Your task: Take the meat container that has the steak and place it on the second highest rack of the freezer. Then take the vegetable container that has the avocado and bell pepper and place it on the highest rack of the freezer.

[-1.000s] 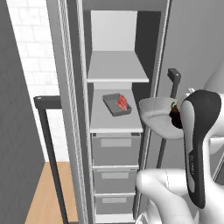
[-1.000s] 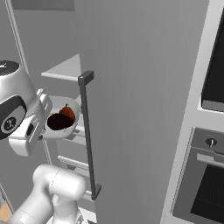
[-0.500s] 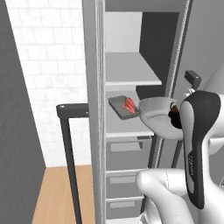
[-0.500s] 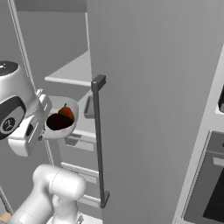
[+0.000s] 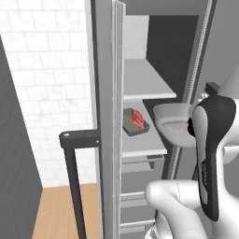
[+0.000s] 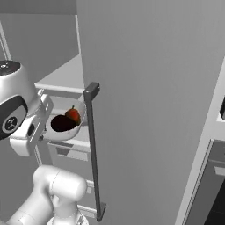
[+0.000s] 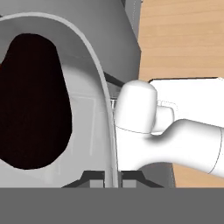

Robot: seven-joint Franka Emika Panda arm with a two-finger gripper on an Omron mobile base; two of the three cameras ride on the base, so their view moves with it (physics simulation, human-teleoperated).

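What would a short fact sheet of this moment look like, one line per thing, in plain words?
freezer: door open, shelves showing
meat container: sits on a freezer shelf, the steak lying in it
vegetable container: held up in front of the shelves, pinched at its rim
contents of the bowl: dark avocado and reddish bell pepper
tool: shut on the bowl's rim

We observe the vegetable container point(image 7: 94, 109), its thick pale rim pinched between the end effector point(image 7: 111, 177) tips. The dark avocado point(image 7: 33, 105) lies inside it. Wooden floor point(image 7: 183, 39) lies beyond.
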